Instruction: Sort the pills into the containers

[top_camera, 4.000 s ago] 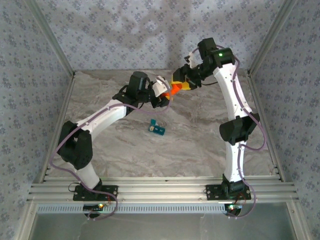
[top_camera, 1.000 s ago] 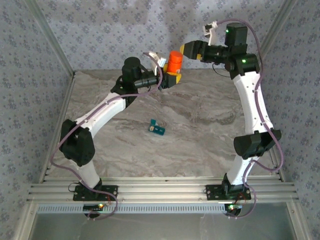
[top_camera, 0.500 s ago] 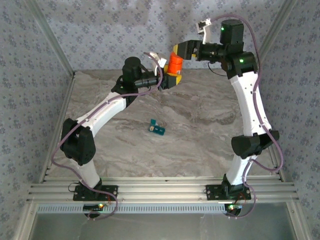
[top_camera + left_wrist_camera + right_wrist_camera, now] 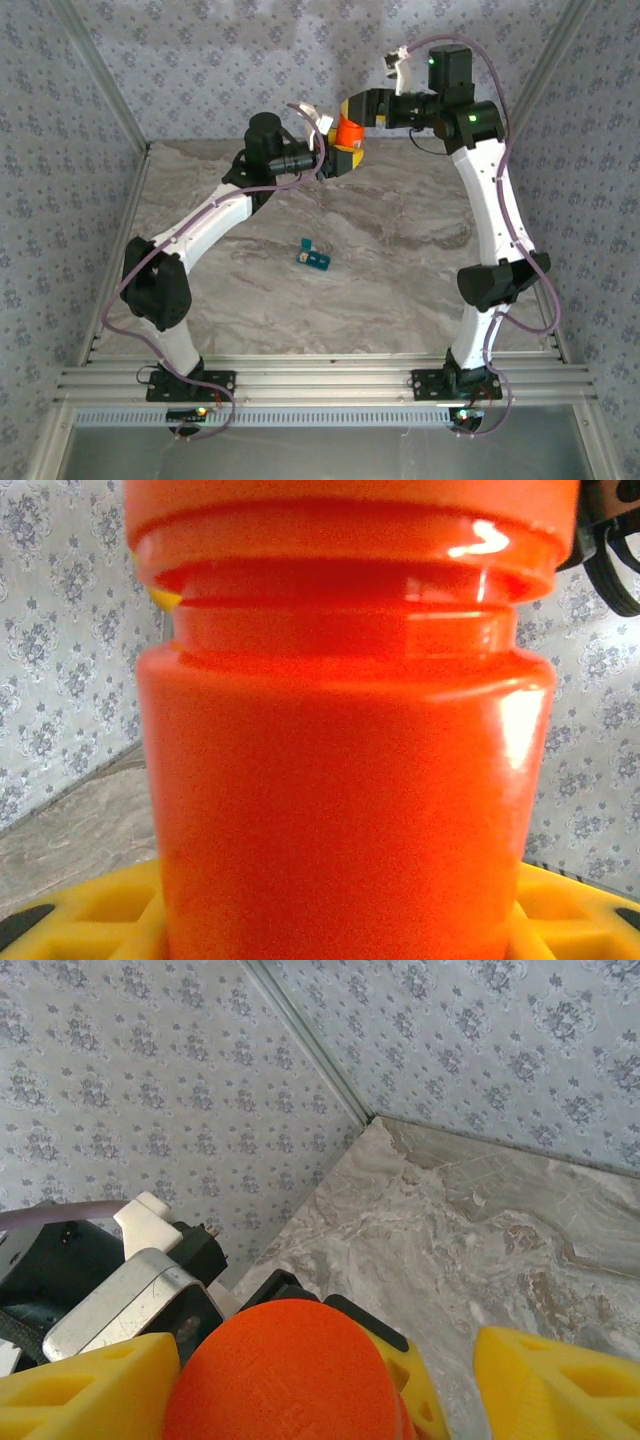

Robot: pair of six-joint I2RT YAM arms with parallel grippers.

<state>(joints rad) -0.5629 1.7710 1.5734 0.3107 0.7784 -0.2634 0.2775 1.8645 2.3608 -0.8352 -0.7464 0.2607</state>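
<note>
Zero pills sorted, looks like. The left gripper (image 4: 340, 158) is clamped on the orange cylindrical plastic pill bottle (image 4: 350, 133) at 12 o'clock, and the right gripper (image 4: 352, 108) straddles its cap (image 4: 285, 1370), jaws not yet closed — the small teal plastic compartment strip (image 4: 315, 258) waits at its 6 o'clock.

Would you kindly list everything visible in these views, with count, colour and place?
orange pill bottle: one, orange, held upright above the table's far edge
containers: one strip, teal, lying mid-table
table: one, grey marble, under both arms
walls: blue-grey floral pattern, around the table
frame rails: silver, along the near edge
left gripper: one, yellow fingers, shut on the bottle's body
right gripper: one, yellow fingers, open astride the bottle's cap
</note>
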